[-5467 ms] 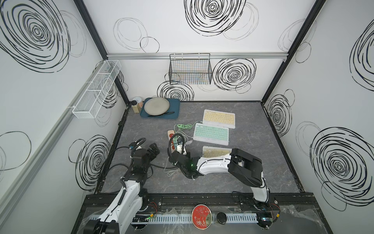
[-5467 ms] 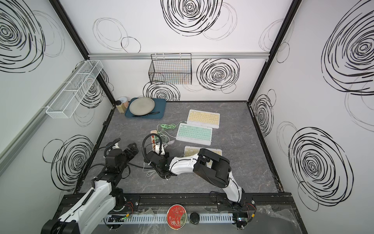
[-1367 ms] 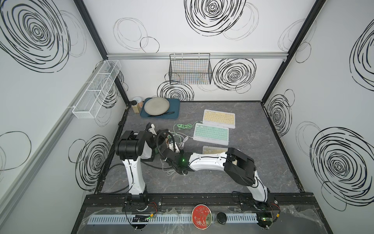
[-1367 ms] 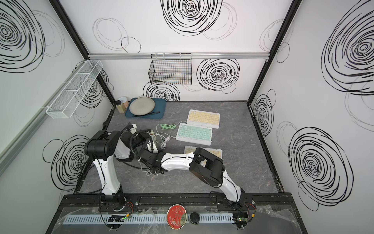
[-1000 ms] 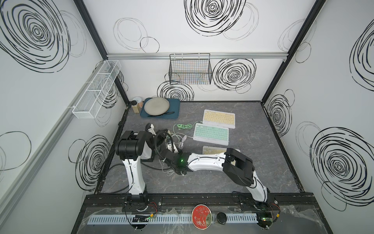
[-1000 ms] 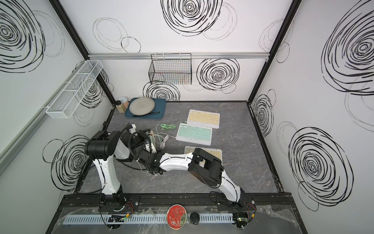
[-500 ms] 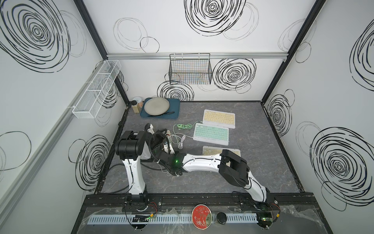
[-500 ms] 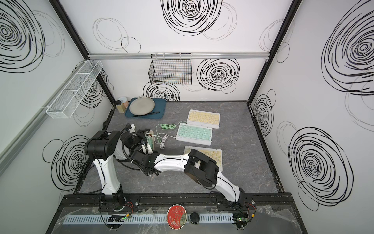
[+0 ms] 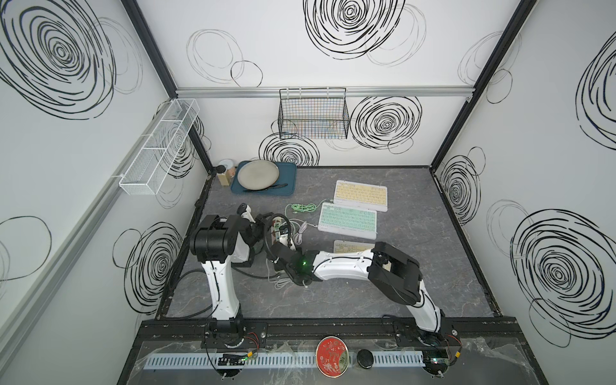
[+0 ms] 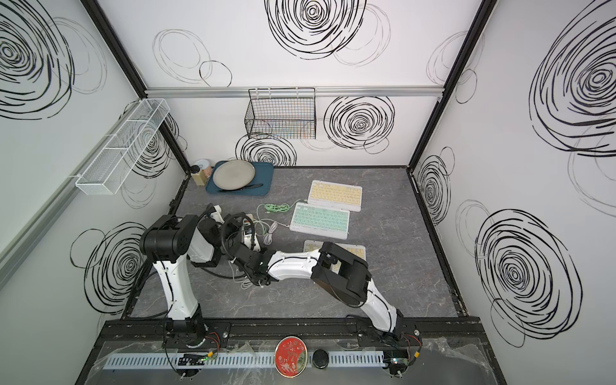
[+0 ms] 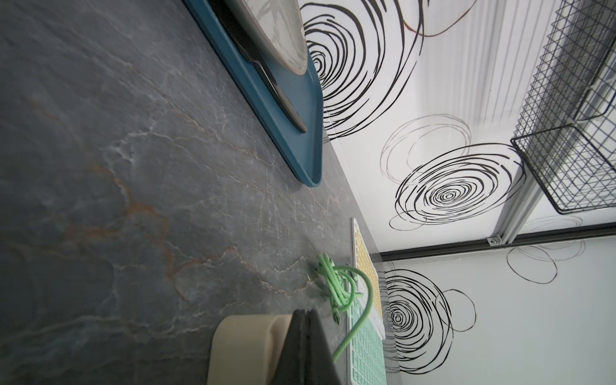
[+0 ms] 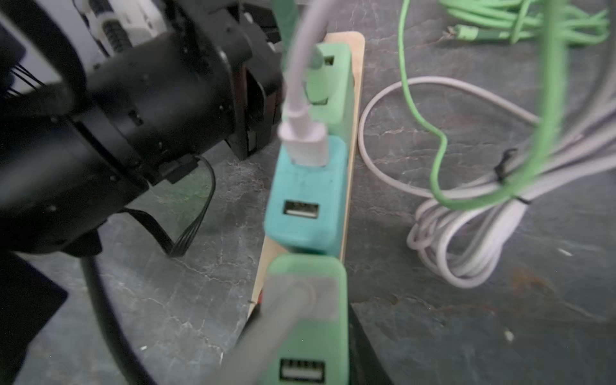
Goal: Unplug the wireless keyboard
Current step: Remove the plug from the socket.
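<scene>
The left gripper [image 11: 301, 320] is being held fully closed, with nothing seen between its fingers, and is being pressed against the beige board [image 11: 243, 346] that carries the chargers. The right gripper [image 12: 305, 316] is being held only partly open. Its dark fingers are being placed on either side of the nearest green charger [image 12: 310, 353]. Whether that charger, or the blurred grey cable [image 12: 266, 330] meeting its top, is being clamped cannot be told. A white plug [image 12: 305, 140] is being seen seated in the teal charger [image 12: 306, 203] next along the board.

On the table [image 9: 333, 300], the green keyboard [image 9: 347, 222] is lying between the yellow keyboard [image 9: 361, 195] and a third keyboard [image 9: 350, 247], which is being partly covered by the right arm. All three are lying to the right of the board, apart from both grippers.
</scene>
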Action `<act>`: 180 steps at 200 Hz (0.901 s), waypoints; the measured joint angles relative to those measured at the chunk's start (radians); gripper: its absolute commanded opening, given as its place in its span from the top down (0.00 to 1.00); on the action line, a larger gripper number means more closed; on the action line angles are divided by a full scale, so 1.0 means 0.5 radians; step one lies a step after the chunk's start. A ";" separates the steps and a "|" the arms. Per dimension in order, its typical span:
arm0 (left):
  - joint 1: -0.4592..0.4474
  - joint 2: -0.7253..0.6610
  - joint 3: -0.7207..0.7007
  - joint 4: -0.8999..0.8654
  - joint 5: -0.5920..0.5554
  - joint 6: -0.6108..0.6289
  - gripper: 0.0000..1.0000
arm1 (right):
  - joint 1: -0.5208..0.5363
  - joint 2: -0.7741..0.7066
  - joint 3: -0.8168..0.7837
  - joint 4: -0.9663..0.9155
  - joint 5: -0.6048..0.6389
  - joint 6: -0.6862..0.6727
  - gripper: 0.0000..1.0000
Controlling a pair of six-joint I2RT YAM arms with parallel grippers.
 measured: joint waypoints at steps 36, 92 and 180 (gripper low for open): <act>0.000 0.000 0.000 0.004 -0.001 0.001 1.00 | -0.029 -0.028 -0.042 0.047 -0.112 0.092 1.00; 0.002 0.001 -0.001 0.000 -0.015 0.001 1.00 | 0.127 0.210 0.423 -0.459 0.398 0.053 1.00; 0.003 0.005 -0.001 -0.004 0.009 0.000 1.00 | 0.223 0.296 0.465 -0.512 0.839 -0.131 1.00</act>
